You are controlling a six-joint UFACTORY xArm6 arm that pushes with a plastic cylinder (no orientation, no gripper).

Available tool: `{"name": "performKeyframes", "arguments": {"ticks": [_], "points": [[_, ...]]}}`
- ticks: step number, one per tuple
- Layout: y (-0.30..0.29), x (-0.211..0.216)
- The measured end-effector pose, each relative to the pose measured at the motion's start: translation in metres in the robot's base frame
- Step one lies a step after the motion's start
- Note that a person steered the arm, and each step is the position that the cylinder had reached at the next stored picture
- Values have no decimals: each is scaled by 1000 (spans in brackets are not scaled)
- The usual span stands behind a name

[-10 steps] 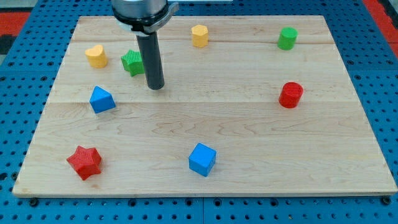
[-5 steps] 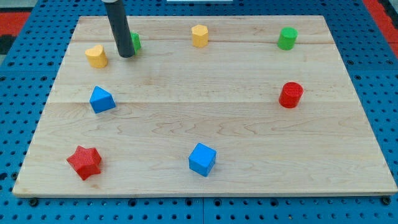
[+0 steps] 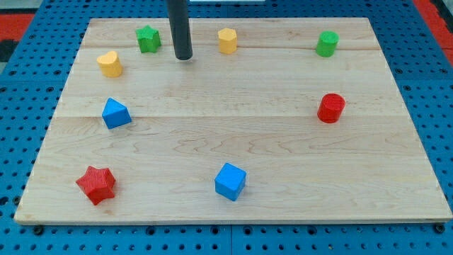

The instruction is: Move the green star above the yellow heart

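The green star [image 3: 147, 38] sits near the counter's top-left corner, up and to the right of the yellow heart [image 3: 110, 64], the two near each other but apart. My tip [image 3: 183, 57] rests on the counter just to the right of the star, clear of it, between the star and a yellow block [image 3: 227, 40] of roughly hexagonal shape. The tool is only a straight dark rod with nothing to open or close, and it touches no block.

Below the heart lies a blue block [image 3: 116, 113] with a pointed, wedge-like form, and farther down, near the bottom-left corner, a red star [image 3: 96, 185]. A blue cube [image 3: 231, 181] stands low in the middle. On the view's right, well apart from the rest, are a green cylinder [image 3: 327, 44] near the top and a red cylinder [image 3: 330, 108] below it. Nothing lies between the star and the heart.

The counter [image 3: 248, 134] is a pale wooden board of joined planks. It lies on a blue perforated surface [image 3: 21, 142], with red showing at the view's upper corners.
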State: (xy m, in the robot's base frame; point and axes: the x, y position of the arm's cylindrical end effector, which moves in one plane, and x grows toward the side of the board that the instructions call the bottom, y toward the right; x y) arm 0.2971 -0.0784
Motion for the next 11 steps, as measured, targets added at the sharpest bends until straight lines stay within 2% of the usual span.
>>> {"name": "performKeyframes", "arguments": {"ticks": [1, 2, 5, 11], "points": [[-7, -38], [-14, -43], [-48, -47], [-67, -47]]}}
